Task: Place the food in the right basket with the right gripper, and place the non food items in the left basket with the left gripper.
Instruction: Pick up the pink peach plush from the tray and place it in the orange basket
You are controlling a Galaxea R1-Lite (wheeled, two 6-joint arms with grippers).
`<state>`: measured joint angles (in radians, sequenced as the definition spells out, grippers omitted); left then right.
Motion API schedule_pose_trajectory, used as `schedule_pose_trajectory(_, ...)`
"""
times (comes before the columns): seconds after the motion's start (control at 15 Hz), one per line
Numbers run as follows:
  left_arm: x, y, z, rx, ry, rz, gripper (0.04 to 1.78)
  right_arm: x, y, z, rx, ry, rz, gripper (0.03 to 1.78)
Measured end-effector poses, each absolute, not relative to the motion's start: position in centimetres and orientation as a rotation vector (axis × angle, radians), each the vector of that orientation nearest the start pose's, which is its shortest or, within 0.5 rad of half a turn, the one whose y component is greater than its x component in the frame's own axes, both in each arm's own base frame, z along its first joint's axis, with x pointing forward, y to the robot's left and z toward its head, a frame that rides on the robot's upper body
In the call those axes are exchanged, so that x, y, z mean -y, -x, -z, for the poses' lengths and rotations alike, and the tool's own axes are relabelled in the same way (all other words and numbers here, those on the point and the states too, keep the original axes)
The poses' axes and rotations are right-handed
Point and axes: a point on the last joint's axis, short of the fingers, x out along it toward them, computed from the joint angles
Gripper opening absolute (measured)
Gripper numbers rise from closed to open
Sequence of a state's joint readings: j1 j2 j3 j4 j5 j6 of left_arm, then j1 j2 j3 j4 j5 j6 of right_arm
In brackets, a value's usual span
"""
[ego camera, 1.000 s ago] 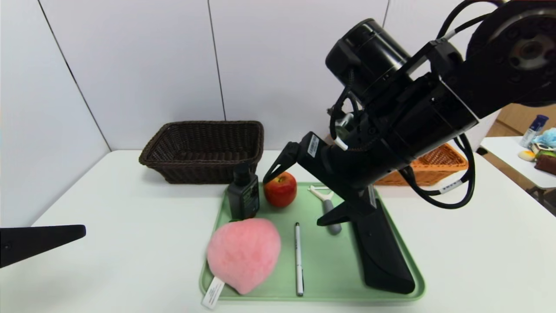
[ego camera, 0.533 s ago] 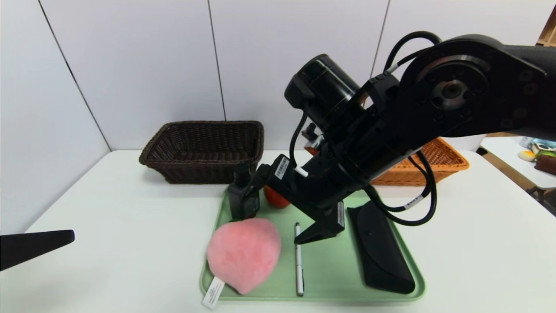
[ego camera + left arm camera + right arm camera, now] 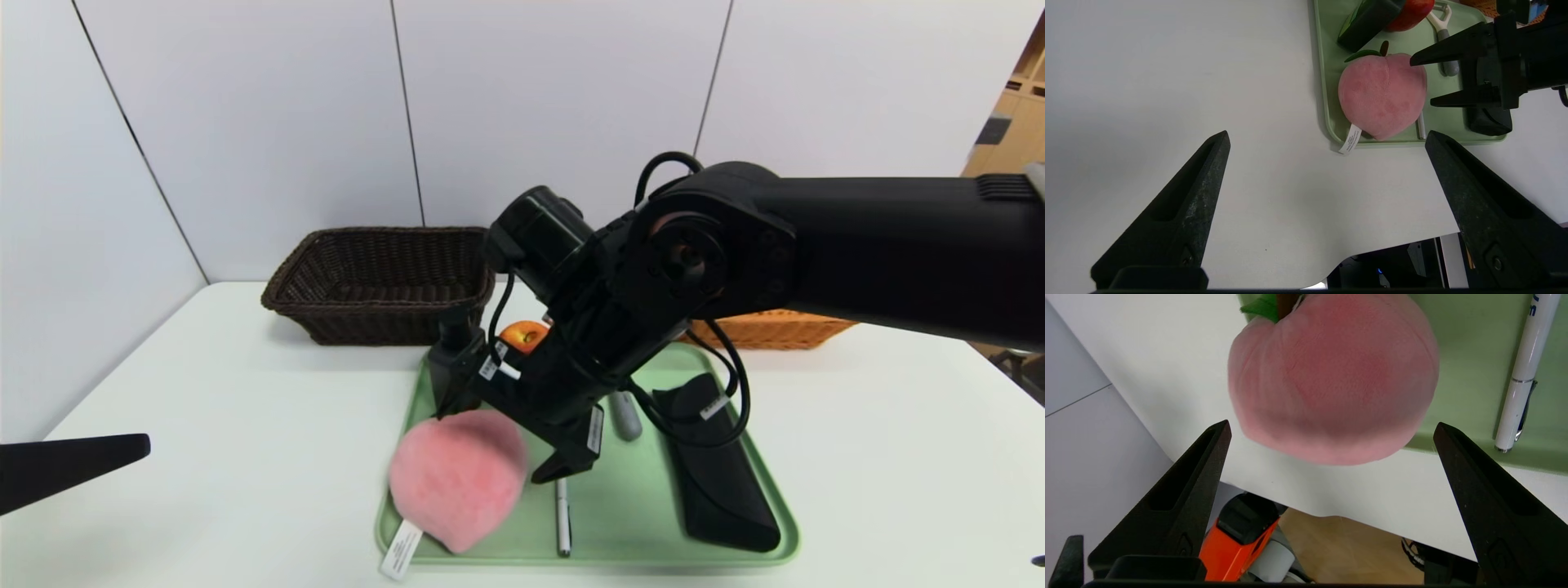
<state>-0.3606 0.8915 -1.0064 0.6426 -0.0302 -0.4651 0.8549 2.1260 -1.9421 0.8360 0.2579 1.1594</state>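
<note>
Right gripper (image 3: pixel 510 437) lined up on the peach (image 3: pixel 457 478), fingers spread wide and empty.
The peach lies at lower centre of the head view, on the green tray (image 3: pixel 645 506); centre your fingers round its widest part before closing. Each wrist view shows both fingers clear. The left gripper (image 3: pixel 1327 212) waits open, holding nothing.

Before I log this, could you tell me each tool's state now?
Left tool: open, empty.
Right tool: open, empty, at the plush peach.
</note>
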Motion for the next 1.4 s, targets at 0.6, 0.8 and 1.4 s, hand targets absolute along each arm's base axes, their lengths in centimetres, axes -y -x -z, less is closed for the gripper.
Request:
schedule_pose_trajectory(0.6, 2.6, -6.6, -27.4, -0.632, 0.361, 0.262, 1.69, -32.5, -25.8, -18.5, -1.465, -0.630, -0.276, 1.71)
schedule_pose_trajectory(0.8, 2.6, -6.6, -27.3, -0.636, 0.360, 0.261, 1.69, -32.9, -26.1, -17.9, -1.463, -0.648, -0.273, 1.71)
schedule_pose_trajectory(1.4, 2.6, -6.5, -27.1, -0.640, 0.360, 0.260, 1.69, -33.0, -26.2, -17.5, -1.469, -0.645, -0.262, 0.96)
